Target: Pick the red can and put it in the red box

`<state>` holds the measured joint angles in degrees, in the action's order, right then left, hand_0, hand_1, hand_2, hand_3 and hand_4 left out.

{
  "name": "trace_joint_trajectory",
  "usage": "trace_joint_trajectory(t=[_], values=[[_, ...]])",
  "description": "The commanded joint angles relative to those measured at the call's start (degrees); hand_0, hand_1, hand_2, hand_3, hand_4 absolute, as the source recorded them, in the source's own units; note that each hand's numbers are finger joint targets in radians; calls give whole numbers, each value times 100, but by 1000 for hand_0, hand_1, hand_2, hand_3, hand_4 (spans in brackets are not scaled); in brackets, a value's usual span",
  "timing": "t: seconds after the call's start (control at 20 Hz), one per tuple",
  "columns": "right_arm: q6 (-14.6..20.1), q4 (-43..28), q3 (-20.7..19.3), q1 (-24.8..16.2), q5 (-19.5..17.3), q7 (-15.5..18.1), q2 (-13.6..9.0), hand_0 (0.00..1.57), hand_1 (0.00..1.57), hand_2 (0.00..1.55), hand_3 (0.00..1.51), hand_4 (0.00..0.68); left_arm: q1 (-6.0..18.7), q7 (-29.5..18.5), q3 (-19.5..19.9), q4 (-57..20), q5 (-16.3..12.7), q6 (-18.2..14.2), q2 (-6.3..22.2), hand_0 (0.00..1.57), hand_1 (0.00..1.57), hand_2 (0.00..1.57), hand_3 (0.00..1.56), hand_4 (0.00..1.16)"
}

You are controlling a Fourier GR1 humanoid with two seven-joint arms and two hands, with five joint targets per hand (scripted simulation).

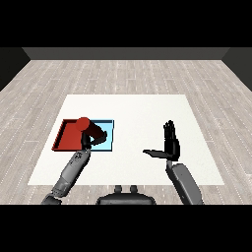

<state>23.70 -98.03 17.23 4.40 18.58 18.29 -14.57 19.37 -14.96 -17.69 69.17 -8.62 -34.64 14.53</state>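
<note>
- The white table (147, 147) carries a red tray (66, 138) at the left, with a light blue tray (109, 125) touching its right side.
- The left hand (91, 140) is curled round the red can (91, 128), which is tilted over the seam where the two trays meet.
- Whether the can touches either tray cannot be told.
- The right hand (171, 142) stands upright on the right, well apart from the trays, with fingers straight, thumb spread wide, and nothing in it.
</note>
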Motion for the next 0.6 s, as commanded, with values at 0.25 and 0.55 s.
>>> trace_joint_trajectory(t=[0.25, 0.55], values=[[-200, 476, -557, -449, -96, 288, -234, 0, 0, 0, 0, 0, 429, 107, 1096, -1365, -206, 729, 930, 1571, 1571, 1571, 1491, 1124], [-230, 566, -876, -394, -7, -5, -394, 0, 0, 0, 0, 0, 915, -169, 1306, -3304, 164, 746, 1038, 1571, 1571, 1550, 1466, 1092]])
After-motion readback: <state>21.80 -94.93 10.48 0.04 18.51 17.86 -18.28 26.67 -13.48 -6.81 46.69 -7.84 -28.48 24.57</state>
